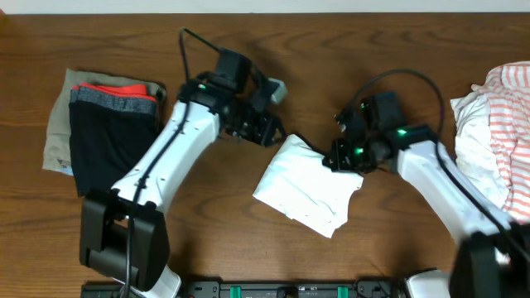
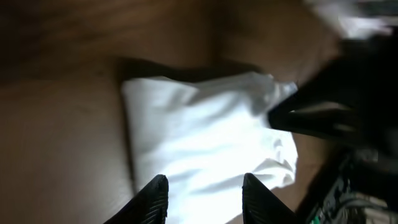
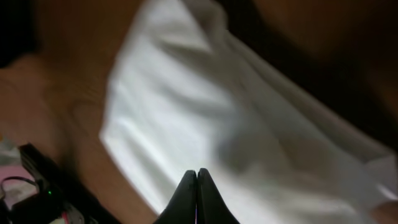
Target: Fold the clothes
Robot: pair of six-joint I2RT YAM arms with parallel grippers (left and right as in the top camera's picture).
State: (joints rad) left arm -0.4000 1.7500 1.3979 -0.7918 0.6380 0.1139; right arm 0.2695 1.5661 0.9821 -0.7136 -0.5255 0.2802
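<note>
White shirt [image 1: 306,189]: folded, frame centre, on table [image 1: 228,240].
Left gripper [image 2: 205,182]: fingers apart, over shirt's upper-left edge.
Right gripper [image 3: 196,175]: fingers together, over shirt's upper-right corner.
Striped garment [image 1: 507,116]: heaped, right edge.

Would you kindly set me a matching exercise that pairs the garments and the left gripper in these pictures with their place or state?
Column one:
1. white shirt
2. orange-striped garment
3. dark folded stack
4. left gripper

Column two:
A. open, fingers apart
B. far left in the overhead view
C. centre of the overhead view
D. far right in the overhead view

Pairs: 1-C, 2-D, 3-B, 4-A.
</note>
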